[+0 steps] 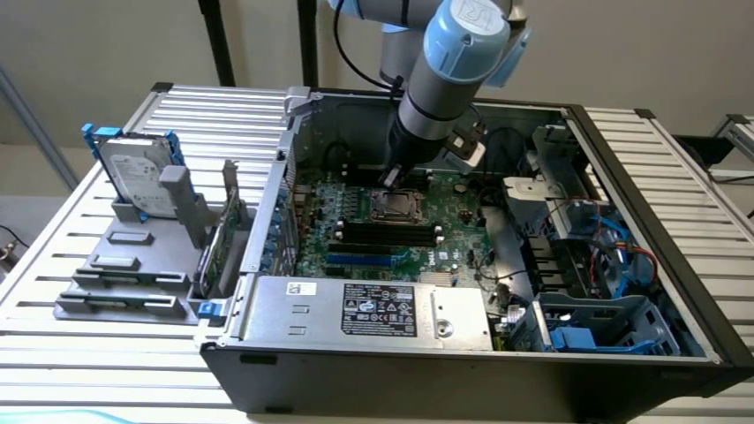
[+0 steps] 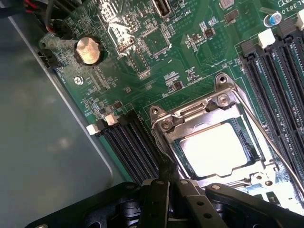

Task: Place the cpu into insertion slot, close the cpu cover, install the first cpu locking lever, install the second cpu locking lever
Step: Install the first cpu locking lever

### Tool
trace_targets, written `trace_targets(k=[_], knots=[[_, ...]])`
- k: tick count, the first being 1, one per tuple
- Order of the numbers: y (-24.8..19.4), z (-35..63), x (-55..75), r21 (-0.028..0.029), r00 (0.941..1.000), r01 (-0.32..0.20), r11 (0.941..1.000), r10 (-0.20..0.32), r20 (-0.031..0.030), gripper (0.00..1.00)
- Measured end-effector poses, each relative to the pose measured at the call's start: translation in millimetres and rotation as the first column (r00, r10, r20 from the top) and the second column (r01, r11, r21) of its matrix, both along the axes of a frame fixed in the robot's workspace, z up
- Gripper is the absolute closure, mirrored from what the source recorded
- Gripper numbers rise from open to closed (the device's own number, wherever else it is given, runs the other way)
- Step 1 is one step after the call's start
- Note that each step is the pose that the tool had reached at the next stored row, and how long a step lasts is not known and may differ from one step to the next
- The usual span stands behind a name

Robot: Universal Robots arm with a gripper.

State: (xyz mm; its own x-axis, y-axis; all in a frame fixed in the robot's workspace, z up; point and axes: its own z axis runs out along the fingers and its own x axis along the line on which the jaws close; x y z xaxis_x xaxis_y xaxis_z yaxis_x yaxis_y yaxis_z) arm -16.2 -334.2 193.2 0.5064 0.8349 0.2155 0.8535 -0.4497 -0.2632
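Cpu [image 2: 213, 149] seated, cover [image 2: 190, 118] shut. My gripper [image 2: 172, 183], fingers pressed together, sits at a locking lever [image 2: 165, 164], which I judge needs steady downward pressure.

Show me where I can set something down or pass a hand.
Bare slatted table runs along the computer case on the exterior view's right, and again between the grey fixture and the table's near edge. Inside the case it is crowded: the gripper hangs at the cpu cover, memory slots and cables close by.
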Motion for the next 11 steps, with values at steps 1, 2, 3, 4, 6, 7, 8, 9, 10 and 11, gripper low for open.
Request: trace_targets(k=[1,2,3,4,6,7,8,9,10,11], knots=[[-0.2,0.1,0.0,0.0001,1.0,0.0,1.0,0.0,0.0,0.89],[-0.4,0.4,0.1,0.0002,1.0,0.0,1.0,0.0,0.0001,0.89],[-0.9,1.2,0.1,0.0001,1.0,0.0,1.0,0.0,0.0001,0.89],[-1.3,2.2,0.1,0.0004,1.0,0.0,1.0,0.0,0.0002,0.89],[-2.1,4.8,-0.4,0.0,1.0,0.0,1.0,0.0,-0.0001,0.89],[-2.6,5.9,-1.0,-0.0004,1.0,0.0,1.0,0.0,-0.0003,0.89],[-2.8,6.2,-1.7,0.0002,1.0,0.0,1.0,0.0,-0.0001,0.89],[-2.7,6.2,-2.5,0.0006,1.0,0.0,1.0,0.0,0.0,0.89],[-2.7,6.2,-3.3,0.0006,1.0,0.0,1.0,0.0,0.0,0.89],[-2.7,6.3,-4.0,0.0005,1.0,0.0,1.0,0.0,0.0,0.89]])
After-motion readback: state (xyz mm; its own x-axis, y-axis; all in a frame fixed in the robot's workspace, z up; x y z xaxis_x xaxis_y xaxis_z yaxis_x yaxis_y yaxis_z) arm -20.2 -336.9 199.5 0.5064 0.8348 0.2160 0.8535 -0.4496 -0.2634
